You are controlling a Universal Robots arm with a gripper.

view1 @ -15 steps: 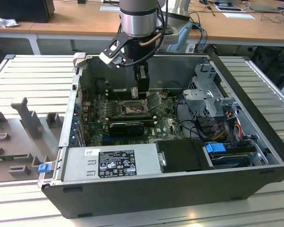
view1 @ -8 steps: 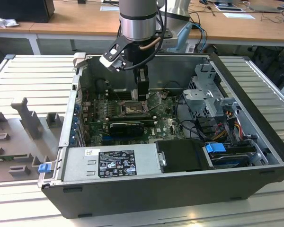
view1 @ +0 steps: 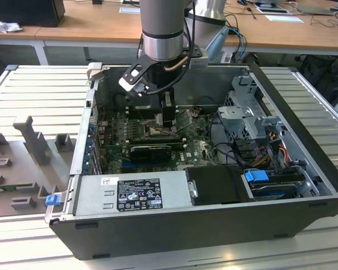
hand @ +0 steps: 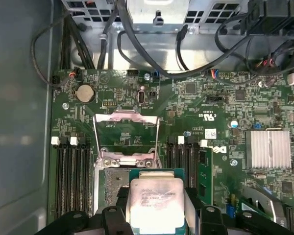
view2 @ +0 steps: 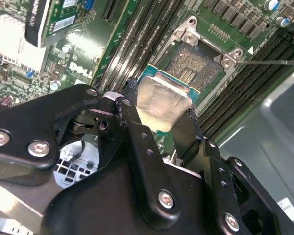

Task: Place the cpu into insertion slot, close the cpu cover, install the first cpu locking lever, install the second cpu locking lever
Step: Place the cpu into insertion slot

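My gripper (view2: 161,106) is shut on the cpu (view2: 162,100), a flat square chip with a silver top, with one black finger on each side of it. In both wrist views the cpu (hand: 154,203) hangs a little above the insertion slot (hand: 109,188) and partly over it. The insertion slot (view2: 195,66) lies bare, its pale gold-grey centre showing inside a dark metal rim. The cpu cover (hand: 127,116) stands swung open on the slot's far side, the board showing through its window. In the exterior view my gripper (view1: 164,115) reaches down into the case over the slot (view1: 155,133).
A thin metal lever rod (view2: 269,62) sticks out beside the slot. Black memory slots (hand: 71,176) run on both sides of it. A ribbed silver heatsink (hand: 269,149), cables (hand: 152,63), a drive cage (view1: 248,112) and the power supply (view1: 135,194) crowd the open case.
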